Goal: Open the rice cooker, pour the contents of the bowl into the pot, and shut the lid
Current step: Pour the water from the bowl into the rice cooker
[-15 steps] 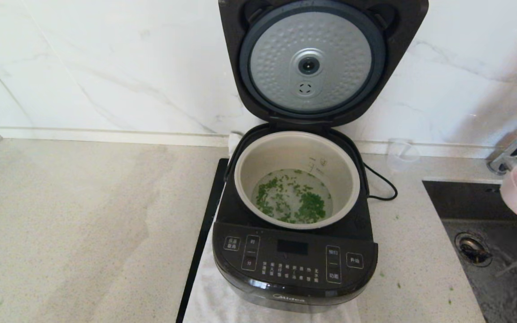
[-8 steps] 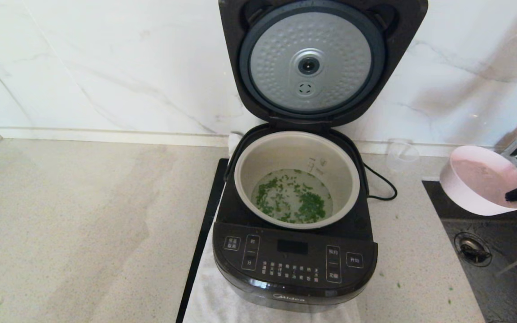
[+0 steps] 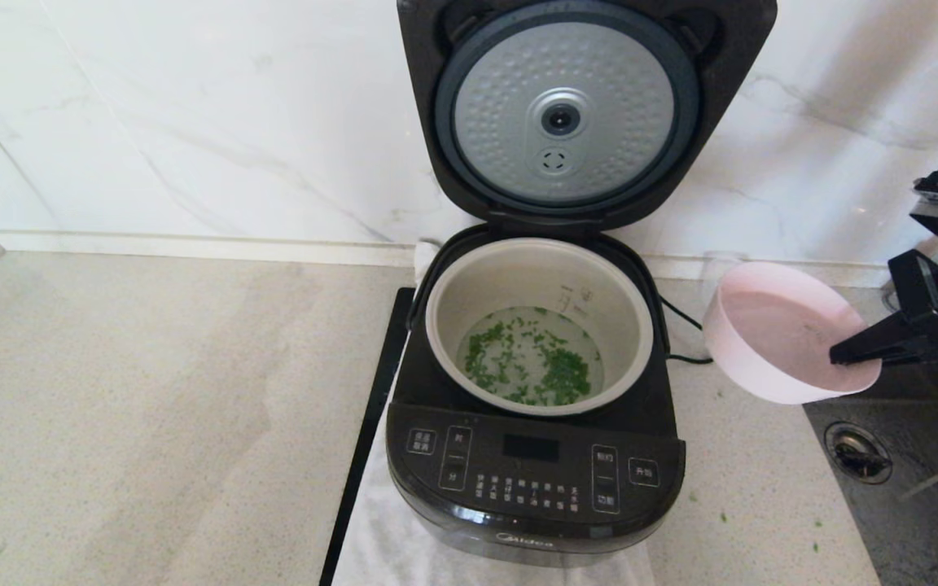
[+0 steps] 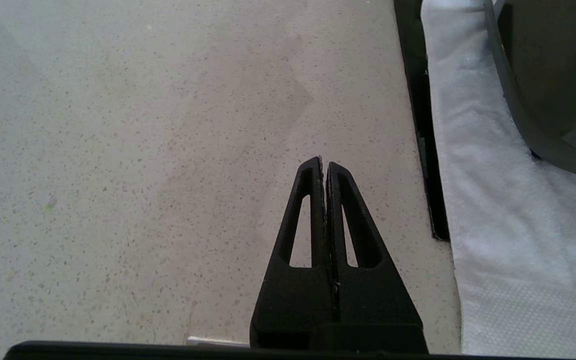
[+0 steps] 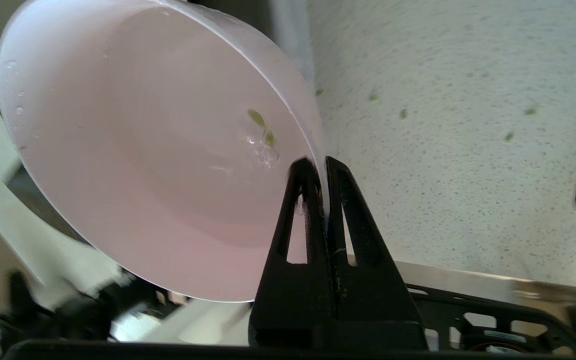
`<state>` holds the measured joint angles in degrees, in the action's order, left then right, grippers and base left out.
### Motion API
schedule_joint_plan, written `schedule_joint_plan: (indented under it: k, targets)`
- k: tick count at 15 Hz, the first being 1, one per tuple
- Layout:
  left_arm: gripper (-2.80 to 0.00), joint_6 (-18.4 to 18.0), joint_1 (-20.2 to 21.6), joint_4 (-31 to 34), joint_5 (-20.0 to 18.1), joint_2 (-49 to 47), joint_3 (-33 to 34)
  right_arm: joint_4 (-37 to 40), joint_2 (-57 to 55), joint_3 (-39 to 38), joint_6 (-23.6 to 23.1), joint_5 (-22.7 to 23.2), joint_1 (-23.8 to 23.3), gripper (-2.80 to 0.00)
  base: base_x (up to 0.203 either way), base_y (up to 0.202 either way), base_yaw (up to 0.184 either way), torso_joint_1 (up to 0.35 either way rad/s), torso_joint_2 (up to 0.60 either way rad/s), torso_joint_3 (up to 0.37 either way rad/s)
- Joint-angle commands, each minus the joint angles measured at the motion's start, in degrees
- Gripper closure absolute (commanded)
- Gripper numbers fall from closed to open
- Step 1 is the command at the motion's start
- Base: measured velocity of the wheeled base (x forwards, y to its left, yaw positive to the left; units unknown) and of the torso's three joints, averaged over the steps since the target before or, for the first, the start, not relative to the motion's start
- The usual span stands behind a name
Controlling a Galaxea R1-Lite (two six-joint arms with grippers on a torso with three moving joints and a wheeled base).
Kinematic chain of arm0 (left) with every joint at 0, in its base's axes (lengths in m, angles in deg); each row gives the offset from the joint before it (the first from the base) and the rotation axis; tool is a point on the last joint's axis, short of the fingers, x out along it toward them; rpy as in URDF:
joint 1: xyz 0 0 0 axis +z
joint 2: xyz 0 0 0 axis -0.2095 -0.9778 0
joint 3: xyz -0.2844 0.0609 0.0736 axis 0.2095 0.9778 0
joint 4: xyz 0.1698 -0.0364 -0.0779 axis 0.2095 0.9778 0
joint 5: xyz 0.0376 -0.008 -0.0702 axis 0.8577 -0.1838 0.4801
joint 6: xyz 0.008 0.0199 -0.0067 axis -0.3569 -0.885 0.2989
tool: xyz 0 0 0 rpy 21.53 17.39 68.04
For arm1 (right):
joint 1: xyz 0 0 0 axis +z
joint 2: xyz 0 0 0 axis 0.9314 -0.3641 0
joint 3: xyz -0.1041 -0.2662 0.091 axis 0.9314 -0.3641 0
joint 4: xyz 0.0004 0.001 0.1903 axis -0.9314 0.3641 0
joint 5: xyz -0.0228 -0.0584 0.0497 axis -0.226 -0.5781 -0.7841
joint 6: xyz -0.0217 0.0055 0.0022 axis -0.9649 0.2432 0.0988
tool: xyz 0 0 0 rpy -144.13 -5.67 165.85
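Observation:
The black rice cooker [image 3: 534, 480] stands in the middle with its lid [image 3: 567, 114] raised upright, the dimpled silver disc facing me. Chopped green bits [image 3: 530, 358] lie in water at the bottom of the beige pot [image 3: 453, 301]. To the cooker's right, my right gripper [image 3: 837, 358] [image 5: 318, 162] is shut on the rim of the pink bowl [image 3: 778, 330] [image 5: 133, 140]. The bowl hangs tilted above the counter, holding water with a couple of green specks. Left of the cooker, my left gripper [image 4: 323, 162] is shut over bare counter with nothing in it.
A clear plastic cup [image 3: 717, 273] stands behind the bowl by the wall. The sink [image 3: 909, 488] with its drain [image 3: 858, 452] lies at the right. A white cloth [image 3: 387, 537] [image 4: 498, 200] lies under the cooker, and its black cord [image 3: 693, 338] trails right. Green specks [image 5: 403, 114] dot the counter.
My right gripper has carried the pink bowl left, from over the sink at the right edge to beside the cooker. The cooker and the left arm have not moved.

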<state>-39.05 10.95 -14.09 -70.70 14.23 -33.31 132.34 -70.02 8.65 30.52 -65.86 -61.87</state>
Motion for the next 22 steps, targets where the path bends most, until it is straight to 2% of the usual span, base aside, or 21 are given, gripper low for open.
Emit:
schedule_joint_plan:
  k: [1, 3, 6, 11, 15, 22]
  targets:
    - [0.00, 0.0, 0.0, 0.0, 0.0, 0.1, 0.1, 0.1, -1.7, 0.7, 0.8, -3.5, 6.2, 0.00, 0.000, 0.000, 0.000, 0.000, 0.00, 0.000]
    - [0.00, 0.0, 0.0, 0.0, 0.0, 0.1, 0.1, 0.2, -3.4, 4.0, 3.3, -5.3, 10.8, 0.00, 0.000, 0.000, 0.000, 0.000, 0.00, 0.000]
    - [0.00, 0.0, 0.0, 0.0, 0.0, 0.1, 0.1, 0.3, -5.9, 7.6, 4.6, -7.4, 16.5, 0.00, 0.000, 0.000, 0.000, 0.000, 0.00, 0.000]
    - [0.00, 0.0, 0.0, 0.0, 0.0, 0.1, 0.1, 0.3, -10.6, 14.4, 6.3, -8.1, 22.6, 0.00, 0.000, 0.000, 0.000, 0.000, 0.00, 0.000]
    - [0.00, 0.0, 0.0, 0.0, 0.0, 0.1, 0.1, -2.2, -15.5, 18.1, 8.4, -11.9, 28.0, 0.00, 0.000, 0.000, 0.000, 0.000, 0.00, 0.000]
    - [0.00, 0.0, 0.0, 0.0, 0.0, 0.1, 0.1, -12.6, -19.0, 18.2, 10.2, -17.7, 31.6, 0.00, 0.000, 0.000, 0.000, 0.000, 0.00, 0.000]
